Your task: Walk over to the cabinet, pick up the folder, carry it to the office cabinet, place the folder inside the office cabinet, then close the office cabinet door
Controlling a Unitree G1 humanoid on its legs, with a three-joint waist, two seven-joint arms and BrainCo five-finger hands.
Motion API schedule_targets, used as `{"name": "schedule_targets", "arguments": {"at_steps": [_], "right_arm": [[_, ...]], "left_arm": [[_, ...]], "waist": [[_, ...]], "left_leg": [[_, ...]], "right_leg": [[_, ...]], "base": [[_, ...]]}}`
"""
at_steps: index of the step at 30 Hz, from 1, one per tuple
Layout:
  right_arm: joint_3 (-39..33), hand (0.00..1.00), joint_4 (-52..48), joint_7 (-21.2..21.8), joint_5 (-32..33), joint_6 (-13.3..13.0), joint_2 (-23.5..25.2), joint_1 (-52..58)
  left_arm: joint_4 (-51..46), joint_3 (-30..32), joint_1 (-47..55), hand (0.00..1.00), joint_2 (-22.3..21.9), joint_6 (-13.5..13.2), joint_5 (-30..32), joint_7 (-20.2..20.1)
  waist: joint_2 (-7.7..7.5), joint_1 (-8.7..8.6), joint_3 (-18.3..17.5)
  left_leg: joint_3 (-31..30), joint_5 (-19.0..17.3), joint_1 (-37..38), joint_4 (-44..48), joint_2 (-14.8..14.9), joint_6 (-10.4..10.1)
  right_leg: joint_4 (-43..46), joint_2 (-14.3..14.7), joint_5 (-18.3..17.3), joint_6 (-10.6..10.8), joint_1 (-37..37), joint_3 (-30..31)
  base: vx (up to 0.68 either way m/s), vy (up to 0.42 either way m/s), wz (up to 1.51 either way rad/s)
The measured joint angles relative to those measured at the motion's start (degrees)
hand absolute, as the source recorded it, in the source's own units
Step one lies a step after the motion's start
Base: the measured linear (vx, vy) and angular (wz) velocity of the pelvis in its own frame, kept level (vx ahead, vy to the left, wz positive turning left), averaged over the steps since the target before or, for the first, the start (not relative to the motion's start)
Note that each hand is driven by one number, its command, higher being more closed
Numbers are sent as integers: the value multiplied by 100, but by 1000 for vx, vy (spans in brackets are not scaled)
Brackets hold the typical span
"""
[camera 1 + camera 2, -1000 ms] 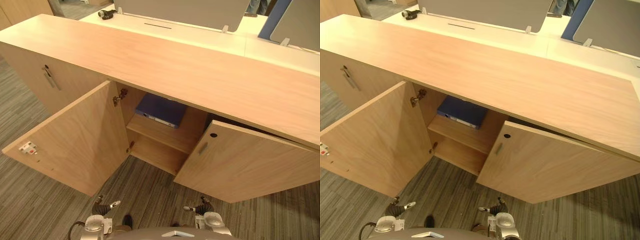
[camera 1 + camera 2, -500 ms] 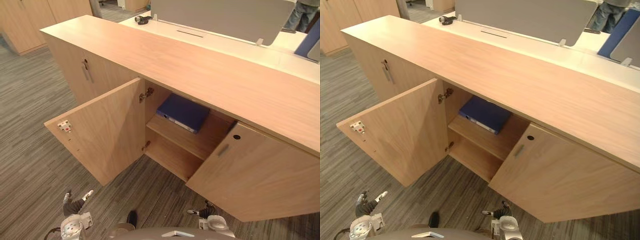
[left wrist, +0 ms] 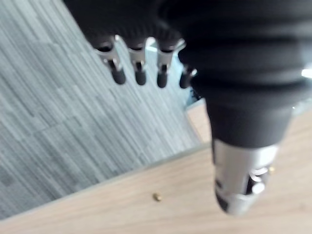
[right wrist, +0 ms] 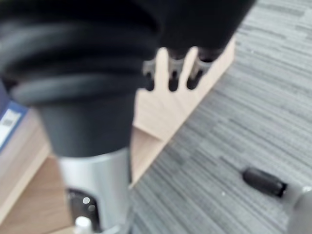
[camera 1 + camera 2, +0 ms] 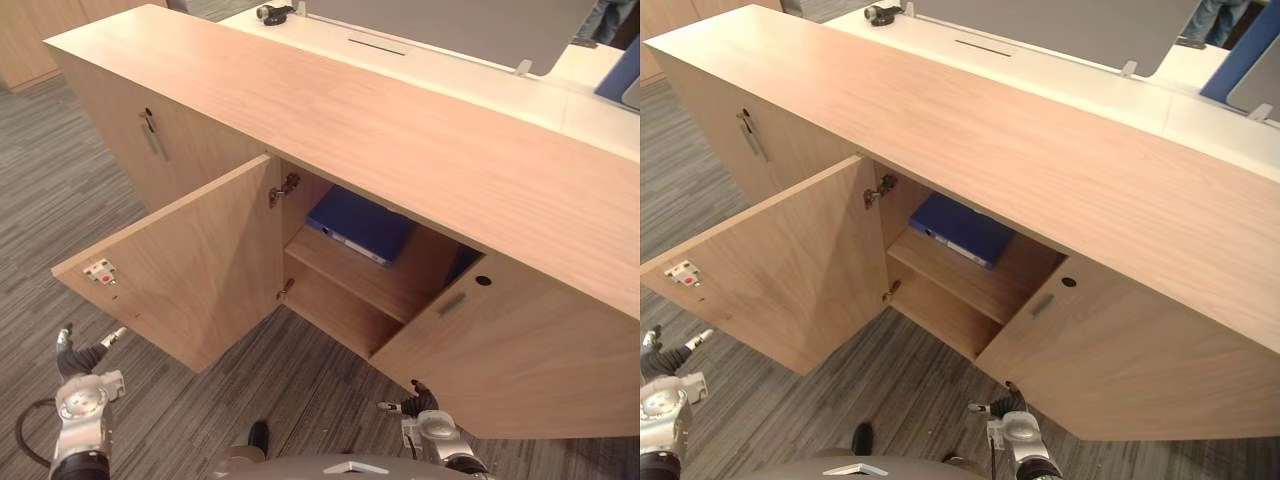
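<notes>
Left door wide open over carpet [image 5: 310, 380], folder [image 5: 362, 222] flat on upper shelf [image 5: 360, 282], left hand [image 5: 80, 358] and right hand [image 5: 418, 403] low, fingers relaxed, empty.

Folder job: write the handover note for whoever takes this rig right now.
Left hand: open, empty, low over the carpet beside the left door.
Right hand: open, empty, low in front of the right door.
Blue folder: lies flat on the upper shelf inside the wooden cabinet.
Done, it seems: folder placed inside.
Left: close up. The left door stands wide open and the right door is partly open. Neither hand touches a door yet.
</notes>
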Motion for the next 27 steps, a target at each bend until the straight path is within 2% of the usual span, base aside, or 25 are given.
{"name": "schedule_targets", "arguments": {"at_steps": [4,10,17,23,27], "right_arm": [[3,0,13,9,0,-2,-45,118],[1,0,11,15,-2,-2,-95,148],[-1,0,10,64,-36,-10,-112,124],[1,0,14,85,-55,-11,-107,108],[3,0,16,85,-56,-9,-97,109]], "left_arm": [[135,-208,-116,0,247,-12,17,-182],[151,-398,-309,0,368,-13,133,-382],[272,-779,-482,0,938,-15,248,-531],[266,-959,-485,0,911,-22,246,-530],[-29,-1050,-179,0,601,-60,222,-529]], "waist": [[-32,-1,12],[-74,6,31],[-108,48,24],[-109,96,24],[-103,129,27]], "left_leg": [[132,-78,34,-2,-6,4],[190,-102,67,-1,-21,18],[308,-133,90,2,-34,46],[359,-134,142,1,-39,45],[478,-125,193,-2,-69,71]], "right_leg": [[-17,-10,25,16,-34,162],[-85,-18,17,-4,-21,277],[-151,-20,73,38,-1,340],[-144,-22,154,-59,9,494],[-134,-67,205,-30,0,608]], "base": [[-66,12,-19],[-24,0,-10],[33,-7,-5],[-23,5,-4],[-95,9,-12]]}}
